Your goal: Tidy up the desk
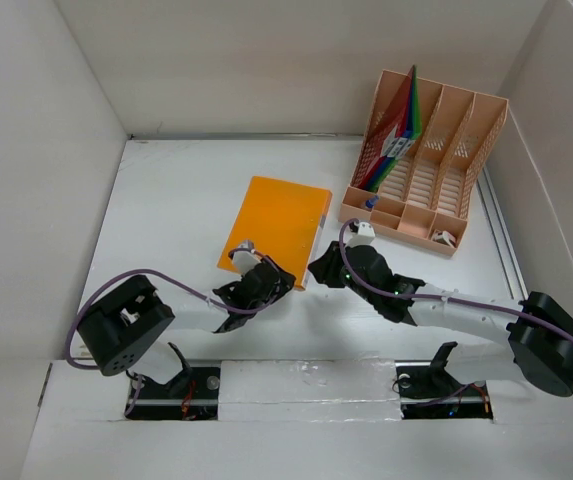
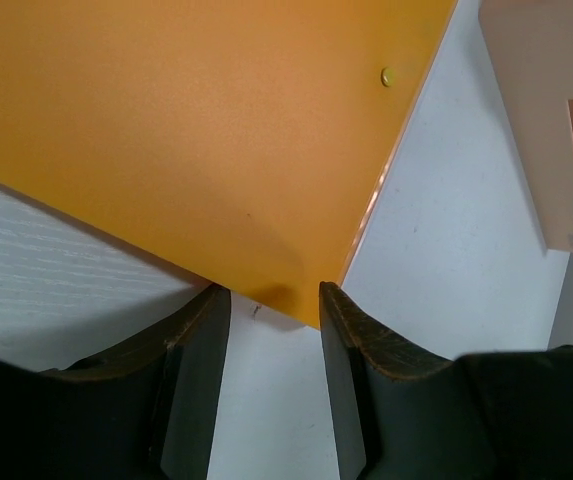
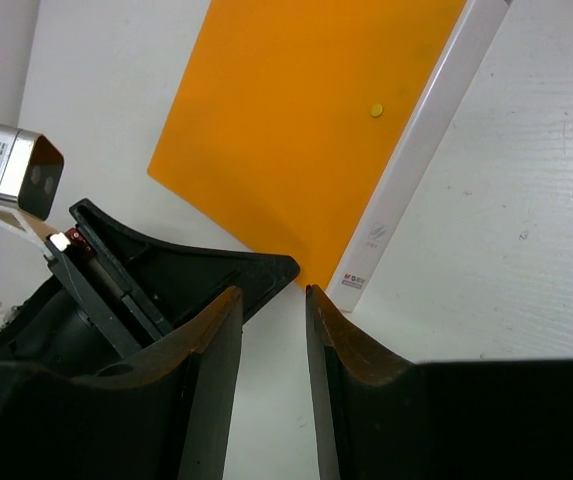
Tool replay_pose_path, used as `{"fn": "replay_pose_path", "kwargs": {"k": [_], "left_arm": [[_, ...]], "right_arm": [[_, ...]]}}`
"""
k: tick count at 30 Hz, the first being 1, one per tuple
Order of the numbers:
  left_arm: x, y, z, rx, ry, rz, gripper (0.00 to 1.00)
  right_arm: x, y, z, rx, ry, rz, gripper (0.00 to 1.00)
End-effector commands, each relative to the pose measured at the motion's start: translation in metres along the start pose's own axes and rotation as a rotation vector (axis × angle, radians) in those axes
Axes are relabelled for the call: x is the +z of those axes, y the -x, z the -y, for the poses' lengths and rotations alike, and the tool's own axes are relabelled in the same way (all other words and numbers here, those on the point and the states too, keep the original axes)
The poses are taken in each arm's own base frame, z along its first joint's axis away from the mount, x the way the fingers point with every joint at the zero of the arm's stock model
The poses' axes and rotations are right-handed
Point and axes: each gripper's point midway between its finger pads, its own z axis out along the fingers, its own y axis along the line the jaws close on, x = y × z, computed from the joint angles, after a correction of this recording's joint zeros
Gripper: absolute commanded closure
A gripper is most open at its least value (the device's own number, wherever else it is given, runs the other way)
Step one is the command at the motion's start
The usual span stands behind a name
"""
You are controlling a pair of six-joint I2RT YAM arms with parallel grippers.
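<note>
An orange folder [image 1: 276, 222] with a white spine strip [image 3: 416, 160] lies flat in the middle of the white desk [image 1: 166, 200]. My left gripper [image 1: 266, 275] sits low at the folder's near edge. In the left wrist view its fingers stand open [image 2: 274, 295], with the folder's [image 2: 196, 140] near corner just past the tips and bare desk between them. My right gripper [image 1: 321, 268] is at the folder's near right corner. It is open [image 3: 271, 292] with nothing between its fingers, close beside the left gripper's finger [image 3: 186, 265].
A peach slotted file rack [image 1: 436, 150] stands at the back right, with coloured folders [image 1: 401, 125] upright in its leftmost slot and small items in its front trays. White panels wall the desk on three sides. The two arms' tips are almost touching.
</note>
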Motion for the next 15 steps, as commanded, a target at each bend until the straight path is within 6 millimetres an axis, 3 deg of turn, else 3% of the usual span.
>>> {"fn": "replay_pose_path", "kwargs": {"k": [1,5,9,14,15], "left_arm": [[0.003,0.023,0.0,-0.026,0.02,0.077,0.64],[0.001,0.045,-0.018,-0.044,0.06,0.134,0.64],[-0.003,0.067,-0.018,-0.057,0.048,0.193,0.63],[0.001,0.072,-0.011,-0.04,0.023,0.206,0.63],[0.003,0.074,-0.013,-0.043,0.031,0.209,0.63]], "right_arm": [[-0.001,0.012,-0.014,0.013,0.037,0.04,0.63],[-0.002,0.012,-0.015,0.013,0.038,0.039,0.63],[0.0,0.015,-0.01,-0.004,0.011,0.052,0.63],[0.011,0.003,-0.003,-0.015,-0.017,0.024,0.61],[0.015,-0.003,0.001,-0.014,-0.033,0.009,0.54]]}}
